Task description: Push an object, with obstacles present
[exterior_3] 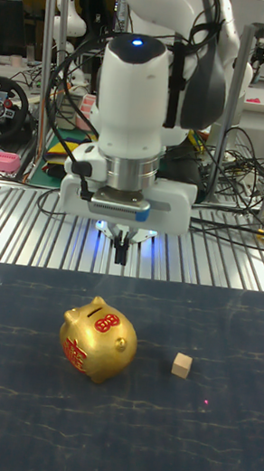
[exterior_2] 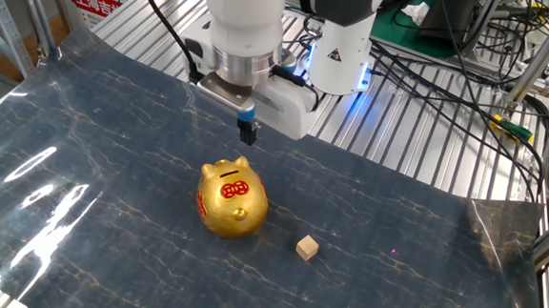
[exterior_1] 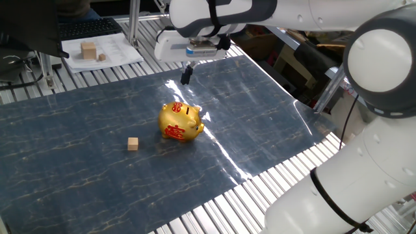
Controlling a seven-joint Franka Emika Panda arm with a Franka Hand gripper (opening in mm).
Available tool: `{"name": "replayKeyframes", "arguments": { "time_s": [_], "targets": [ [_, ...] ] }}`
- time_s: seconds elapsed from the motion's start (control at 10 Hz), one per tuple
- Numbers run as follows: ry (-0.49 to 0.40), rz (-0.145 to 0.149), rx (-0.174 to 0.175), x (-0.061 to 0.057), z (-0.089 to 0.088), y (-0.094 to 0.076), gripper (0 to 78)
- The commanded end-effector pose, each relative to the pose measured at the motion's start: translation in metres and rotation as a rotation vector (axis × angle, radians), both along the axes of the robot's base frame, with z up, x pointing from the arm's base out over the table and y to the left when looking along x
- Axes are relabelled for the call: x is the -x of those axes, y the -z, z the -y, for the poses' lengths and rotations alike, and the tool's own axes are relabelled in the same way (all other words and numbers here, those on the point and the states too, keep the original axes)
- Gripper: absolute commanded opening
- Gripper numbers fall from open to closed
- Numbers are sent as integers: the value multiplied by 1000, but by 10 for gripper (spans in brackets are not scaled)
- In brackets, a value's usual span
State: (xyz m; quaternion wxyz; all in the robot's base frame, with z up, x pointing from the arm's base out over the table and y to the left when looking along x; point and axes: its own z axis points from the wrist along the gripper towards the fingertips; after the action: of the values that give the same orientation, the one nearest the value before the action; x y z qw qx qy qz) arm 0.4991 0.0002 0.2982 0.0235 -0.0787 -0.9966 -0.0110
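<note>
The object, a tiny light-tan wooden cube (exterior_1: 132, 143) (exterior_2: 306, 248) (exterior_3: 181, 366), rests on the dark blue mat beside the obstacle. That obstacle is a shiny gold piggy bank (exterior_1: 180, 121) (exterior_2: 230, 199) (exterior_3: 97, 339) with red markings and a coin slot, standing upright mid-mat. My gripper (exterior_1: 186, 75) (exterior_2: 247, 133) (exterior_3: 121, 256) hangs in the air above the mat behind the pig, its dark fingers pressed together and holding nothing. It touches neither the pig nor the cube.
White paper (exterior_1: 104, 51) with one larger pale wooden block and one tiny one lies off the mat on the slatted table. A keyboard (exterior_1: 88, 28) sits behind it. The mat's edge (exterior_1: 273, 166) meets bare metal slats. Cables (exterior_2: 442, 77) trail beside the robot base.
</note>
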Motion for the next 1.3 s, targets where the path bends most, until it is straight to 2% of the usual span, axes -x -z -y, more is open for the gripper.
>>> {"name": "replayKeyframes", "arguments": {
  "time_s": [0.1,0.9,1.3],
  "targets": [
    [264,-59,-49,0,0,0,0],
    [286,-47,-49,-3,-16,15,0],
    [310,-35,-46,-9,-23,22,0]
  ]
}}
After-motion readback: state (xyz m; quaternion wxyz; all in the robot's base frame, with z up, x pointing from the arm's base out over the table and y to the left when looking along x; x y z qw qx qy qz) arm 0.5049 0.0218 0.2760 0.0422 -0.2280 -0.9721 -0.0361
